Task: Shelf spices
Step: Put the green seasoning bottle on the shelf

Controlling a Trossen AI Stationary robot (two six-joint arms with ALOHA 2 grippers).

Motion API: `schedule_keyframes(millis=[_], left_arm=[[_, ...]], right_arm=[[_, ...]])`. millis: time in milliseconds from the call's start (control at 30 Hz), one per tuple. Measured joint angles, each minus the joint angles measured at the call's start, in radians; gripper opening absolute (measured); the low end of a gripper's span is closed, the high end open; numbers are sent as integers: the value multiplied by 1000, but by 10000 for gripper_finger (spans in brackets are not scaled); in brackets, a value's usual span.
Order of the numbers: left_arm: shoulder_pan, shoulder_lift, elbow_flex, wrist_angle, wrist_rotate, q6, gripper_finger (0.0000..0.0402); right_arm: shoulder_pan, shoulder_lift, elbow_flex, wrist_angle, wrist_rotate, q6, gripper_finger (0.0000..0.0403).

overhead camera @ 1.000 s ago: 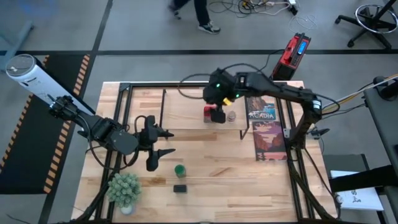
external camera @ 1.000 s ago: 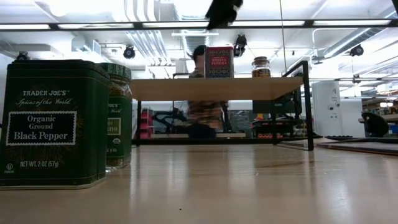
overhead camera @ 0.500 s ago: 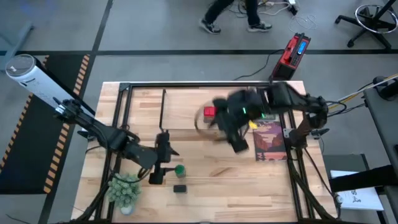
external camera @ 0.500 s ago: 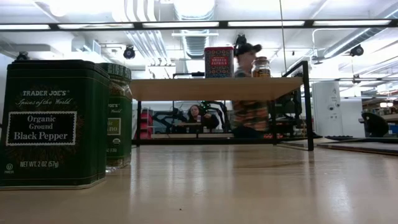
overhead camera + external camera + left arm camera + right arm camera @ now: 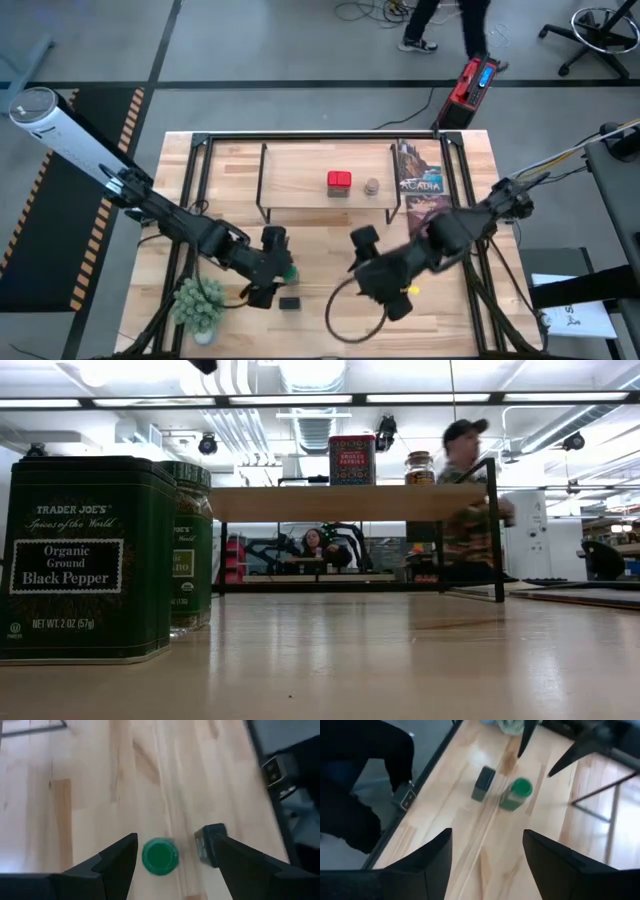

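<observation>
On wood table (image 5: 330,250), 2 spices; person (image 5: 462,500) behind, blurry.

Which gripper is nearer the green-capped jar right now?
Left. The left gripper hovers over the green-capped jar, fingers straddling it; the right gripper is farther off.

You're looking at 2 dark, near-black arms of chunky jointed segments. The left arm (image 5: 170,217) is beside a white cylinder. The right arm (image 5: 455,230) trails a looping black cable (image 5: 345,318) and shows a small yellow mark.
</observation>
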Motion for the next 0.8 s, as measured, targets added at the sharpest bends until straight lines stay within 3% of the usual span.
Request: schedule_keyframes(millis=[267,633,800], left_arm=[[1,165,211,-196,-1,-11,249],[22,214,175,-201,31,-89,249],[41,220,153,-182,49,-125,252]], right_arm=[[94,-3,-249,176,115,174,219],[195,-4,-538,445,327,311,212],[192,-4,-676,656,357,316,216]])
